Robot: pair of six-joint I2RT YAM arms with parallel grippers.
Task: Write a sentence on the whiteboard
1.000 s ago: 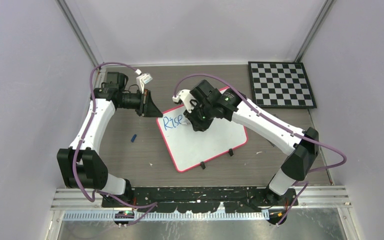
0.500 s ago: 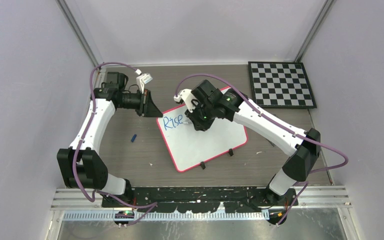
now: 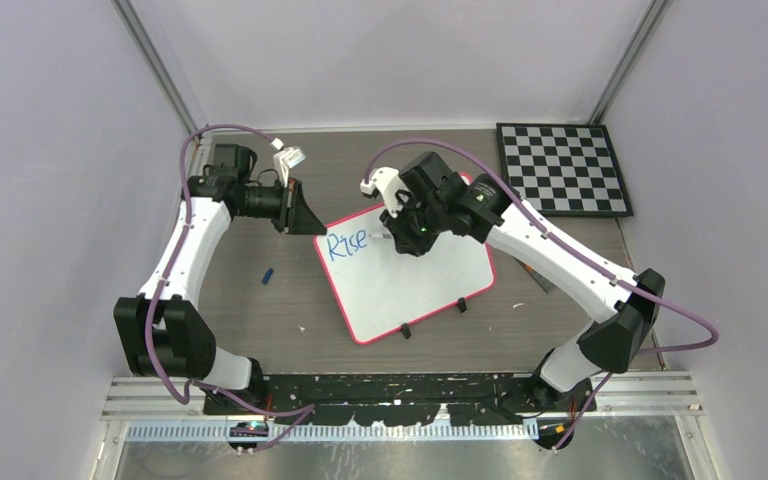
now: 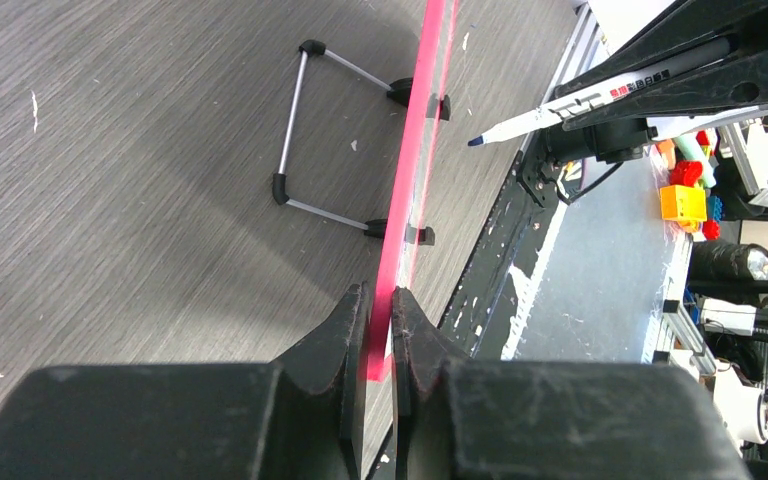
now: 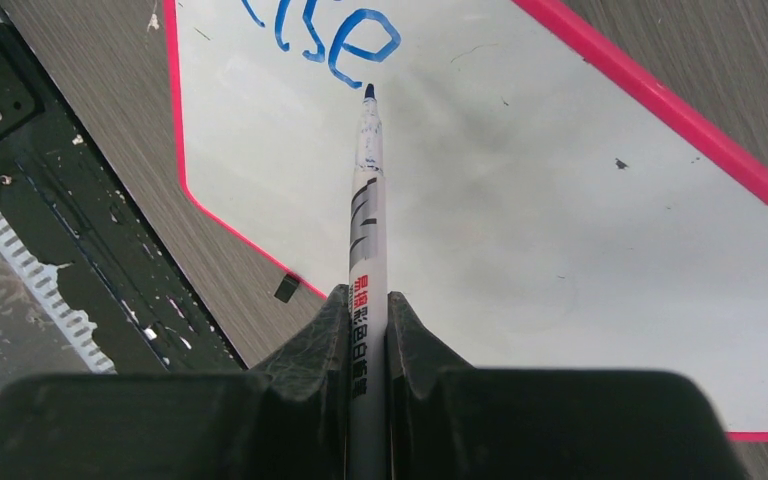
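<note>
The table (image 3: 260, 320) carried the whiteboard (image 3: 415, 285), skewed at its centre between your two arms, with a checkerboard (image 3: 563, 168) well apart at the far right corner. Your left gripper (image 4: 380, 296) was clamped on the board's pink rim at its far left corner. Your right gripper (image 5: 368, 300) pinched a marker (image 5: 367, 200) by the barrel, with the tip just past the final "e". Of the sentence (image 3: 346, 243), only a blue "Rise" stood near the board's left end.

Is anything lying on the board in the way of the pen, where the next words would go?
Nothing visible: the marker tip is just past the written "Rise", and the whiteboard beyond it is bare.
</note>
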